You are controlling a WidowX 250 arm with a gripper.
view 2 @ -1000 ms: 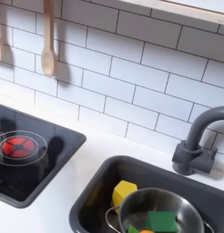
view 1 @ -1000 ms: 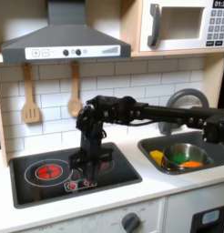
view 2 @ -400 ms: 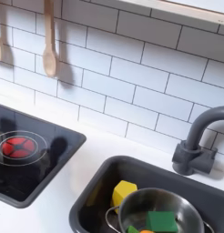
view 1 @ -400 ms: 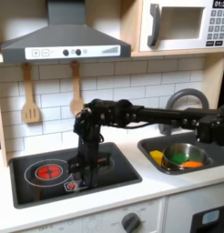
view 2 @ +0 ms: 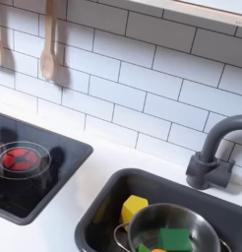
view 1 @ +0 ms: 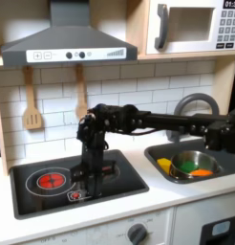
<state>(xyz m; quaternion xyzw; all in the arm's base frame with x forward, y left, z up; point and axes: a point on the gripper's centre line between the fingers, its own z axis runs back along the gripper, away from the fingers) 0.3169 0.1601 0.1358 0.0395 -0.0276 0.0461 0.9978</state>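
Pincer (view 1: 84,184): first exterior view, pointing down at the stove top (view 1: 53,196), tips at or just above its right half, near the front controls; whether open or closed cannot be told, nothing seen held. Red burner (view 1: 48,179): to the first exterior view's left of the pincer. Sink (view 2: 103,212): on the counter (view 2: 54,228) beside the stove top, holding a metal pot (view 2: 182,221) with green and orange pieces, yellow piece (view 2: 134,208) alongside. Wooden spoon (view 2: 51,44): hanging on the tiled wall.

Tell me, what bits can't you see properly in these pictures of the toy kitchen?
- The gripper: in the first exterior view it is dark against the black stove; open or shut is unclear.
- The stove knobs: too small, partly behind the gripper.
- The metal pot: cut off by the second exterior view's bottom edge.
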